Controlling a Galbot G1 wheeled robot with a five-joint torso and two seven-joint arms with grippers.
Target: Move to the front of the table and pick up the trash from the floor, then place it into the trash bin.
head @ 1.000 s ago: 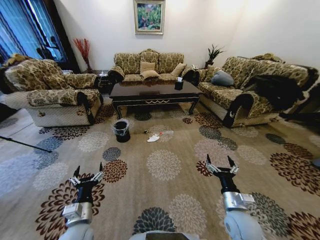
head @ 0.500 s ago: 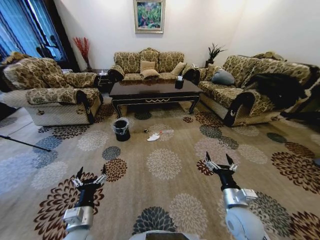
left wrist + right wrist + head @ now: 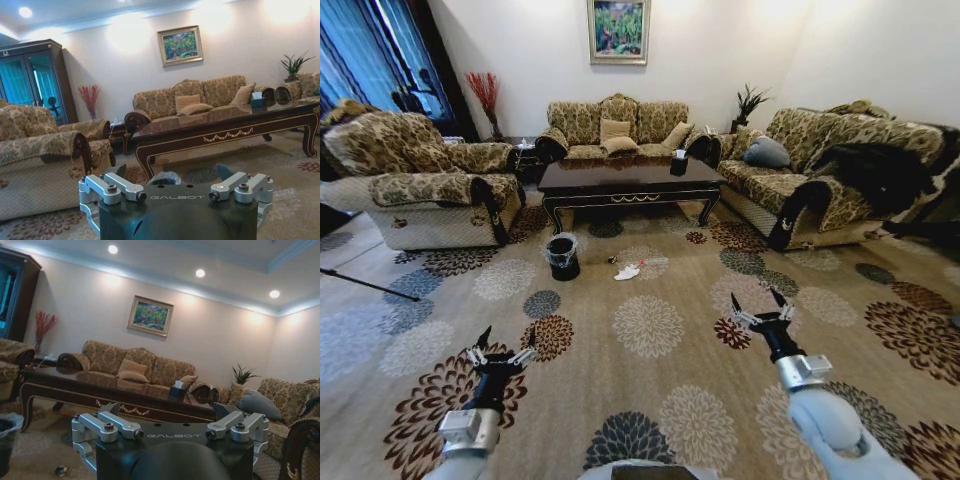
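Approach seems the step in hand — both claws, left gripper (image 3: 502,346) and right gripper (image 3: 761,312), hang spread and empty, well apart from the trash (image 3: 628,271) beside the trash bin (image 3: 562,258), so closing in before the table (image 3: 625,182) comes next.

The right pincer (image 3: 763,311) has risen (left (image 3: 506,347) rose slightly).
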